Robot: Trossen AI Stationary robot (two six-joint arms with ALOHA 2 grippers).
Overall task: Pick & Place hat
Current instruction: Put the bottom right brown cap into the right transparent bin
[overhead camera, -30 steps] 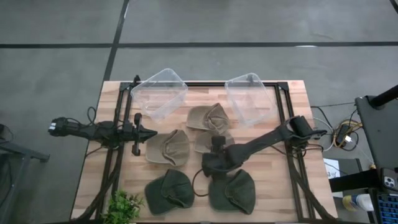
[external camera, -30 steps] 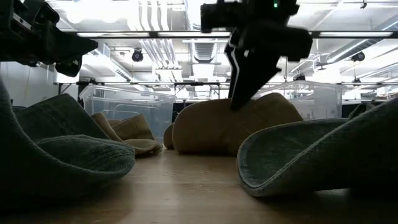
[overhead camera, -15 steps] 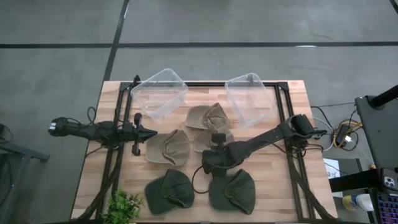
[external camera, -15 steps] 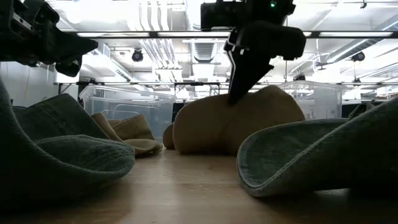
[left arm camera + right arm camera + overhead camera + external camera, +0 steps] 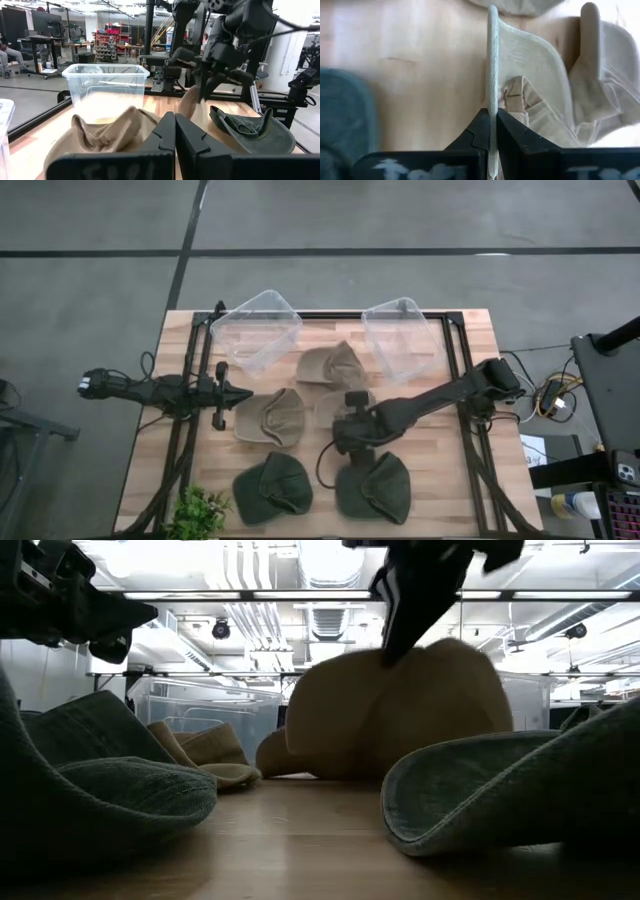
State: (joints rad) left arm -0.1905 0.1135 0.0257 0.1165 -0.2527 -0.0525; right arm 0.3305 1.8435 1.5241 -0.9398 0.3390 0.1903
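Note:
Three tan hats and two green hats lie on the wooden table. My right gripper (image 5: 345, 438) (image 5: 492, 125) is shut on the middle tan hat (image 5: 335, 402) (image 5: 400, 710), near the table's centre. Another tan hat (image 5: 270, 417) lies left of it and a third (image 5: 333, 365) beyond it. The green hats (image 5: 272, 485) (image 5: 372, 487) rest near the front edge. My left gripper (image 5: 250, 394) (image 5: 175, 135) is shut on nothing, high above the table's left part, beside the left tan hat. My right gripper pinches the tan hat's brim edge (image 5: 492, 95) between its two fingers (image 5: 479, 131), which come from above, pointing down. The thin edge stands upright between them. The hat hangs tilted below the gripper, its lower side (image 5: 290, 765) at the table.
Two clear plastic bins (image 5: 257, 328) (image 5: 402, 338) stand at the table's far side. A black frame rail (image 5: 455, 370) runs around the table. A small green plant (image 5: 197, 510) stands at the front left corner. Bare wood shows at the table's right part.
My right gripper has shut on the tan hat's brim and gone up and slightly toward the far edge. The hat's gripped side has been drawn up and the hat stands taller, its lower side still at the table.

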